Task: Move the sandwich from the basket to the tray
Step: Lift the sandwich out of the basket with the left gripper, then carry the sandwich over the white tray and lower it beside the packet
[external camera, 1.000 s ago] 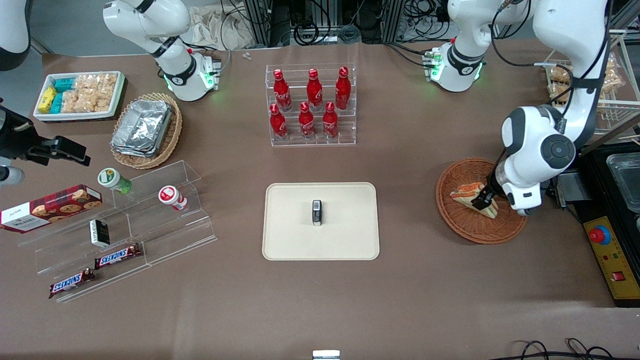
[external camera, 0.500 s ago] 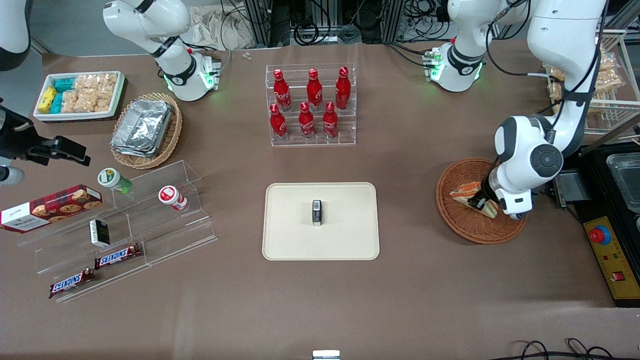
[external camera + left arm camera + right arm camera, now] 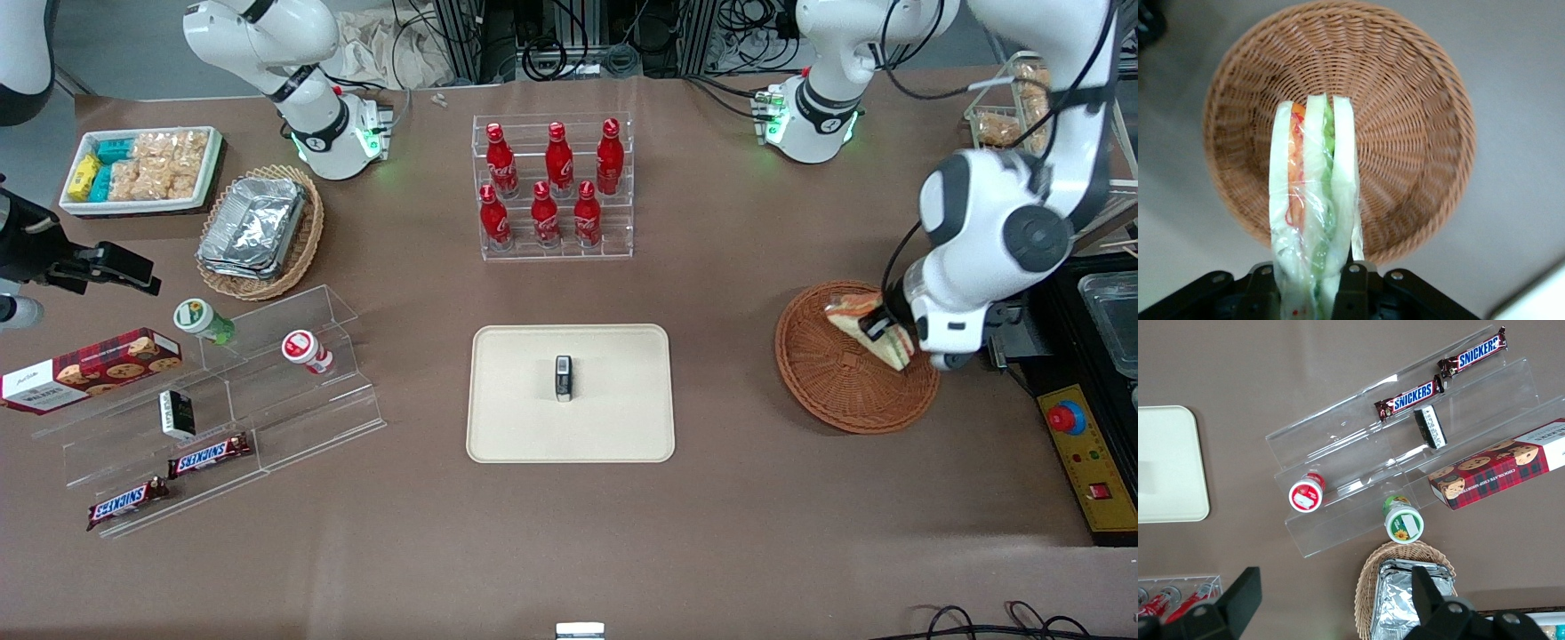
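The wrapped sandwich (image 3: 864,327) (image 3: 1313,200), white bread with orange and green filling, hangs lifted above the round reddish-brown basket (image 3: 831,382) (image 3: 1418,127). My left gripper (image 3: 878,331) (image 3: 1308,283) is shut on the sandwich's wide end, one finger on each bread face. The basket below holds nothing else. The cream tray (image 3: 516,427) lies at the table's middle, toward the parked arm from the basket, with a small dark object (image 3: 563,378) standing on it.
A clear rack of red bottles (image 3: 553,188) stands farther from the camera than the tray. A black control box with a red button (image 3: 1076,427) lies beside the basket at the working arm's end. Acrylic shelves with snacks (image 3: 222,400) and a foil-tray basket (image 3: 258,229) sit toward the parked arm's end.
The gripper has risen with the sandwich, lifting it off the basket floor and carrying it a little away from the camera. The basket stayed put.
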Robot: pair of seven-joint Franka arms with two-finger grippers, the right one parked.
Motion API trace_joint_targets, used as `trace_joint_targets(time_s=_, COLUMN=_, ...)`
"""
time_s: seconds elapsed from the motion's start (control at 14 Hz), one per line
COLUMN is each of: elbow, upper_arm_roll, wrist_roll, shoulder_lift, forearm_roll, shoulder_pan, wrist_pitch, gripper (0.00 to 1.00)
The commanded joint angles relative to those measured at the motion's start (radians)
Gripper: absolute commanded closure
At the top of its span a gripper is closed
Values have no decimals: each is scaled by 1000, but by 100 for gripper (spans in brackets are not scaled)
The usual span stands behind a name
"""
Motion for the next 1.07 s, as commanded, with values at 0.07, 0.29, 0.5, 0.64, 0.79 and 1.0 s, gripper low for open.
trace_joint_targets(time_s=0.07, elbow=87, upper_arm_roll=-58, wrist_roll=215, shoulder_lift=-65, forearm_roll=0, shoulder_pan=-3, wrist_pitch=-121, gripper=100)
trace_joint_targets(time_s=0.29, elbow=158, upper_arm_roll=-147, wrist_roll=401, shoulder_lift=-44, forearm_roll=-71, shoulder_pan=-2, wrist_pitch=-127, gripper=100)
trace_joint_targets(time_s=0.5, elbow=242, upper_arm_roll=-310, wrist_roll=407, shoulder_lift=46, forearm_roll=-51, shoulder_pan=1, wrist_pitch=-110, gripper=100)
trace_joint_targets(time_s=0.64, elbow=303, upper_arm_roll=-394, wrist_roll=392, shoulder_lift=132, forearm_roll=-17, shoulder_pan=1, wrist_pitch=-97, gripper=100)
trace_joint_targets(time_s=0.79, elbow=350, upper_arm_roll=-468, wrist_roll=348, shoulder_lift=218, forearm_roll=46, shoulder_pan=1, wrist_pitch=-57, gripper=100)
trace_joint_targets(time_s=1.0, elbow=412, upper_arm_roll=-546, wrist_roll=223, shoulder_lift=379, forearm_roll=150, shoulder_pan=0, wrist_pitch=34, gripper=100)
